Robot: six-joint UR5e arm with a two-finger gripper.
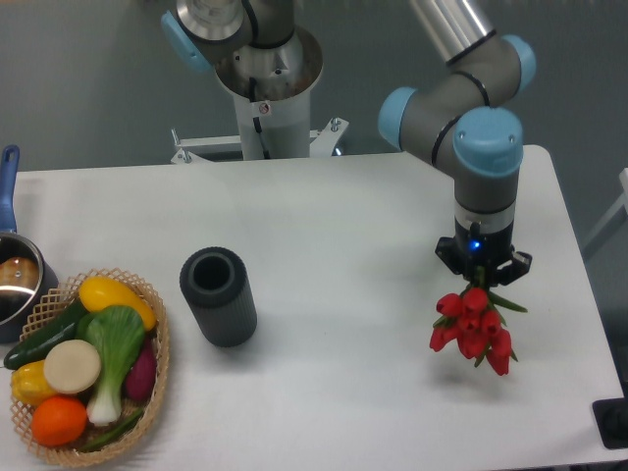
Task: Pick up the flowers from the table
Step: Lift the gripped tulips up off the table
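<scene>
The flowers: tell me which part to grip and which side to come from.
Grip the flowers by the thin stems just behind the red heads, coming straight down from above. The pincer is shut on exactly that part now, holding them above the table. The bulky heads would crush, while the stems are narrow enough to fit between the fingers.

The end effector covers the stems of the flowers, and its fingertips cannot be made out. A pot is cut off by the left edge. At the lower right corner, a dark object is cut off too.
</scene>
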